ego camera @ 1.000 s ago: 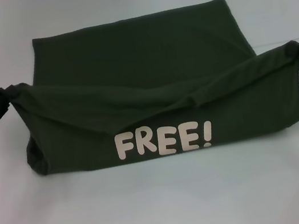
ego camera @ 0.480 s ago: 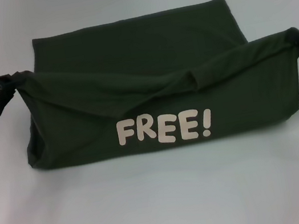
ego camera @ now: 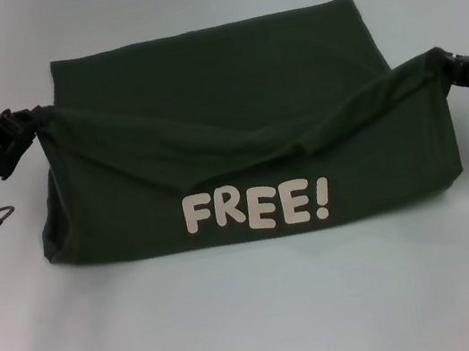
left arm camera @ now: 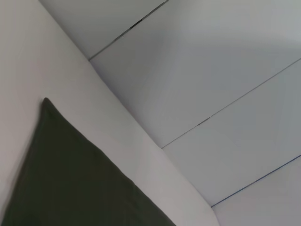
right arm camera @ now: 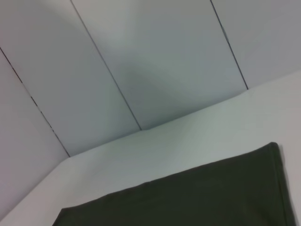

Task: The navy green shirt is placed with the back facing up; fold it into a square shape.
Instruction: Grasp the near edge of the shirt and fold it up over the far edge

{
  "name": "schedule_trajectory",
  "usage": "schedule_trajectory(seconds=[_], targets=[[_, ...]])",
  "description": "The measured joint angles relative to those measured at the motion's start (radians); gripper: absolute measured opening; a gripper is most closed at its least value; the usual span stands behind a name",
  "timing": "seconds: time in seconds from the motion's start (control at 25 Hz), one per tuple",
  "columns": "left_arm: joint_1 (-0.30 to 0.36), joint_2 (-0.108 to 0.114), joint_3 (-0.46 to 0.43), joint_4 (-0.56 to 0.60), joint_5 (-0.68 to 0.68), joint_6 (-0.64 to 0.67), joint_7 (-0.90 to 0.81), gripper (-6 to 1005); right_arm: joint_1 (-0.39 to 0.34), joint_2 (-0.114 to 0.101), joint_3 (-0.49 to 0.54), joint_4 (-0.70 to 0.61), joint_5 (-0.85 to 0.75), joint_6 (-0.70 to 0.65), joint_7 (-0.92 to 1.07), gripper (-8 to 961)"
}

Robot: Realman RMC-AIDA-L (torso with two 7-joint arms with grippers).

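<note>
over the last sec we carried both held corners away from the body: the left gripper (ego camera: 23, 122) and right gripper (ego camera: 444, 62) each sat farther back and closer in than a moment before, and the raised flap of the navy green shirt (ego camera: 236, 130) covered more of the layer lying under it. "free!" lettering (ego camera: 257, 208) had also ridden a bit higher on the flap. we read that as the near-to-far fold being roughly midway; the lifted edge wasn't yet over the far edge.

left gripper was pinched on the shirt's left corner, right gripper pinched on the right corner, cloth bunched at both. the edge betw. them sagged in the middle w/ a crease near centre.

shirt lay mid-table (ego camera: 259, 316), far half flat, near half lifted and turned so its front showed toward us. long axis ran left-right across the robot; the lettering read upright from the head cam, so the flap's top pointed away from us.

wrist cams showed only dark cloth (left arm camera: 70, 183) and pale wall panels (right arm camera: 155, 61); no fingers visible there.
</note>
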Motion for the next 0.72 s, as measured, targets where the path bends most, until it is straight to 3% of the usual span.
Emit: schedule_trajectory(seconds=[0.72], targets=[[-0.021, 0.005, 0.000, 0.003, -0.038, -0.047, 0.035, 29, 0.063, -0.015, -0.008, -0.005, 0.015, 0.072, -0.010, 54]])
